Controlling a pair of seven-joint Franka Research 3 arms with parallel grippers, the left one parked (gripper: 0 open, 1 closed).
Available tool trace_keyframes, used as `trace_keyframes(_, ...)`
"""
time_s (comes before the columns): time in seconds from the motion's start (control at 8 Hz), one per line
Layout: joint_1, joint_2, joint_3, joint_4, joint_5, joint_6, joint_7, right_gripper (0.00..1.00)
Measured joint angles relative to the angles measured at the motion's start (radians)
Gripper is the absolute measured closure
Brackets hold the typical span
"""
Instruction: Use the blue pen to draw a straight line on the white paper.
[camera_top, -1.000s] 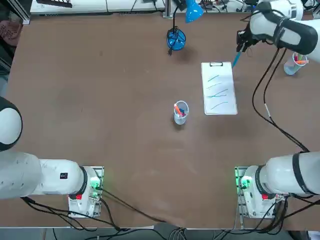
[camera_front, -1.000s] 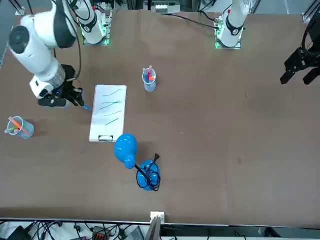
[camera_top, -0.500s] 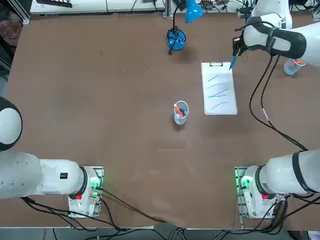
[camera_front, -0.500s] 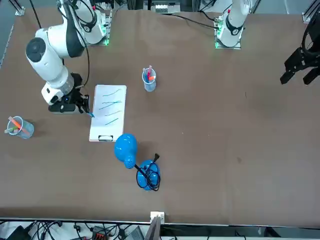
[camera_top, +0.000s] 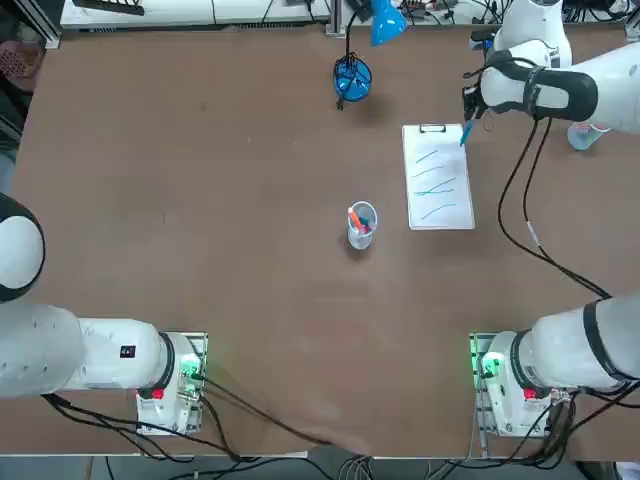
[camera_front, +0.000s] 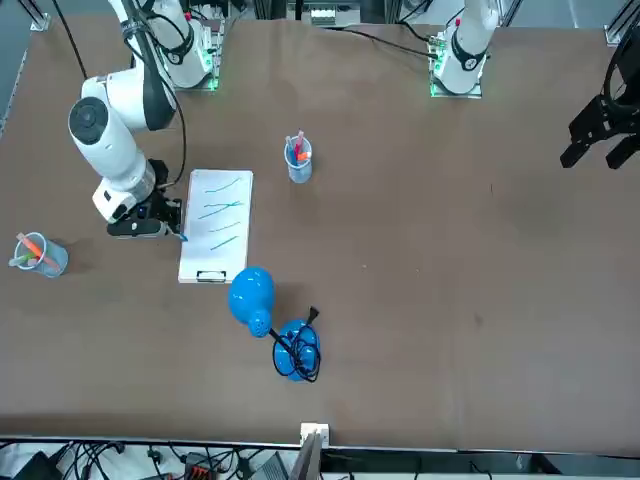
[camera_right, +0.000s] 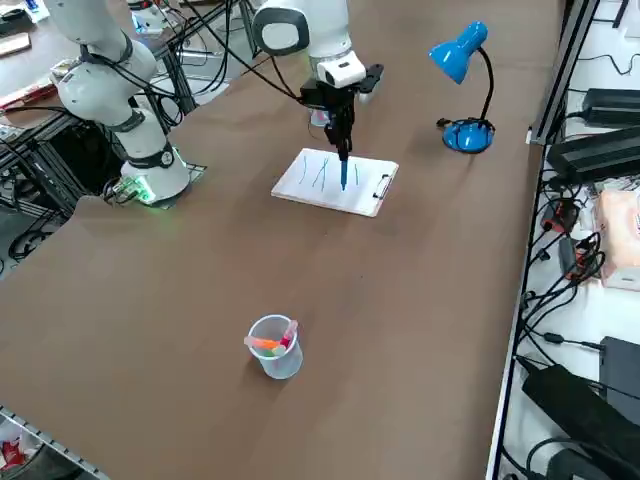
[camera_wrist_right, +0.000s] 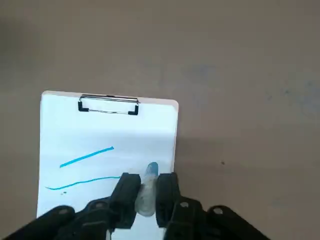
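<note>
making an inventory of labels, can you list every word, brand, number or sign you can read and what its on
No readable text shows: the clipboard paper carries only blue-green strokes, no words or numbers.
The blue pen in the right hand: no lettering that can be read.
The cup of pens: none readable.
Any print on the gear beside the table is too small to read.

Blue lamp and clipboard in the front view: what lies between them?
Nothing but bare table lies between the lamp and the clipboard; the front view shows that narrow stretch.
</note>
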Motion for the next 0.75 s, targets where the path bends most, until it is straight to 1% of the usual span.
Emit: trace_keyframes(0.75,0.013,0.007,0.0,-0.062,-0.001,0.038,0.013,0.78)
